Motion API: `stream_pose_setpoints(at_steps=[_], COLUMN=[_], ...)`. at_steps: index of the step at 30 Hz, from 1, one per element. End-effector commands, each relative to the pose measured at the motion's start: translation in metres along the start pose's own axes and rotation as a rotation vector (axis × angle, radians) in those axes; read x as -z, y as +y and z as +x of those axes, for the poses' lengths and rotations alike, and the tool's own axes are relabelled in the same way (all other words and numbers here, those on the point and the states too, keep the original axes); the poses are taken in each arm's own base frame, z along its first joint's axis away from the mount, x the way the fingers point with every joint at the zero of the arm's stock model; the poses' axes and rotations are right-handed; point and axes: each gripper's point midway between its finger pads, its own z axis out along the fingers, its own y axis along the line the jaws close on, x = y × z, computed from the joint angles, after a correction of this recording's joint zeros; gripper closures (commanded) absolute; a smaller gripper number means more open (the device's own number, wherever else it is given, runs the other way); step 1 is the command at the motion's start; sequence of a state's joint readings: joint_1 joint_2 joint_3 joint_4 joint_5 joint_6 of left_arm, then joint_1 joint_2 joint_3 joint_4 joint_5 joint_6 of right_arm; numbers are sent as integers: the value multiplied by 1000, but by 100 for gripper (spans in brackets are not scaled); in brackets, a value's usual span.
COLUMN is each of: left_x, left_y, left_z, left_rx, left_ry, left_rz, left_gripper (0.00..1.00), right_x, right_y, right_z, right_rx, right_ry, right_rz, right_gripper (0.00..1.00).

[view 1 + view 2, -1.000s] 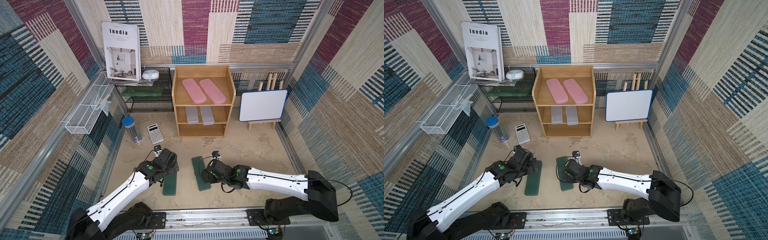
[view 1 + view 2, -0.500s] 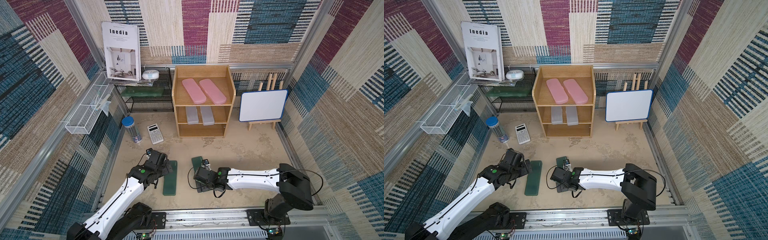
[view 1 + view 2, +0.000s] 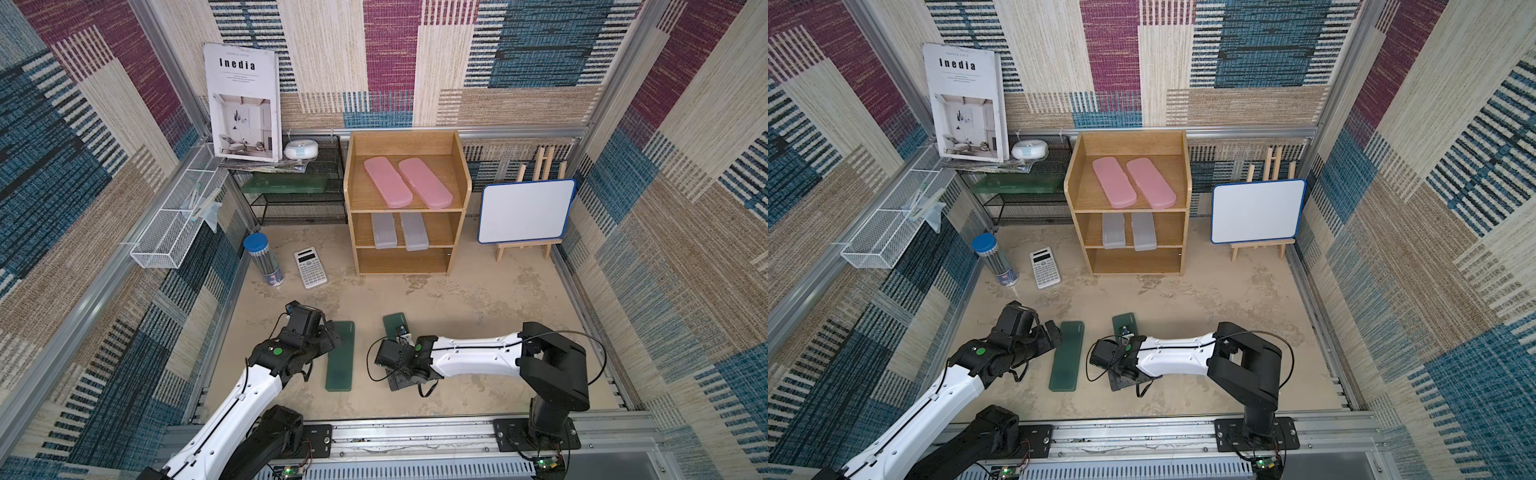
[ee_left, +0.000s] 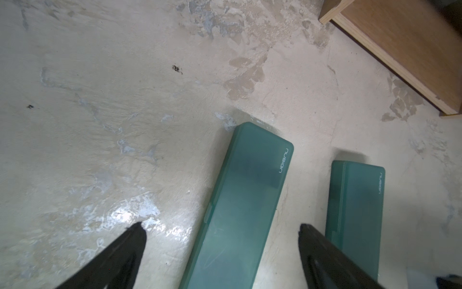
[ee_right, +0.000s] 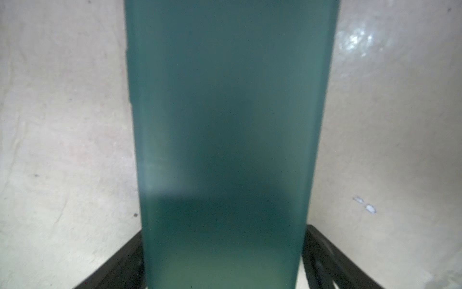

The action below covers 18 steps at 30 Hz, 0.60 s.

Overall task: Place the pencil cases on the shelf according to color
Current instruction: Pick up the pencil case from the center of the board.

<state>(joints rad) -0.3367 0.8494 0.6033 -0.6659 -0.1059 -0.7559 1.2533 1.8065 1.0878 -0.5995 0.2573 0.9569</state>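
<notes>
Pencil cases in dark green are being seen lying flat on the beige floor, side by side and a little apart: the left green case (image 3: 340,356) and the right green case (image 3: 395,323). The right green case is being straddled by the right gripper (image 5: 223,262); its two black fingers (image 5: 325,252) are standing right at the long edges of the case, and whether they are pressing on it cannot be told. The left gripper (image 4: 221,231) is being held low over the left green case with its fingers (image 4: 125,250) spread wide, one on each side, not touching it. The wooden shelf (image 3: 459,232) is standing farther back against the wall. On its top tier two pink cases (image 3: 388,181) are being kept together, and on the middle tier two frosted grey cases (image 3: 383,230). The lowest tier is being seen bare. A grey calculator (image 3: 310,267) is lying on the floor beside the shelf.
</notes>
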Motion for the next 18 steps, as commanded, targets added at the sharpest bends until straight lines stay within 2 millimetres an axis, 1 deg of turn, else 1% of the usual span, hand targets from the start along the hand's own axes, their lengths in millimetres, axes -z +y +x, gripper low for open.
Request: stream_pose_setpoints(at_steps=[1, 3, 5, 7, 9, 11, 14, 16, 18], left_x=[-1, -1, -1, -1, 0, 2, 8, 9, 9], left_y=[-6, -7, -8, -8, -9, -13, -20, -22, -23], left_z=[-3, -3, -4, -4, -5, -6, -11, -14, -16], left_rx=[-2, -3, -3, -6, -5, -5, -2, -3, -3], left_ry=[-10, -5, -6, -8, -9, -5, -15, -23, -28], left_rz=[31, 34, 37, 37, 40, 55, 82, 89, 91], left_gripper=[1, 1, 1, 1, 1, 1, 1, 1, 1], right_x=[-3, -1, 5, 12, 22, 32, 50, 60, 67], right_y=[-8, -13, -17, -22, -30, -43, -54, -59, -64], right_z=[10, 10, 8, 5, 0, -5, -18, -30, -45], right_rx=[-7, -19, -33, -50, -72, -104, -105, -110, -114], right_ry=[29, 19, -4, -31, -69, -117, -199, -252, -300], right_rz=[37, 47, 49, 50, 58, 86, 97, 102, 104], right_gripper=[10, 13, 20, 27, 31, 33, 35, 35, 34])
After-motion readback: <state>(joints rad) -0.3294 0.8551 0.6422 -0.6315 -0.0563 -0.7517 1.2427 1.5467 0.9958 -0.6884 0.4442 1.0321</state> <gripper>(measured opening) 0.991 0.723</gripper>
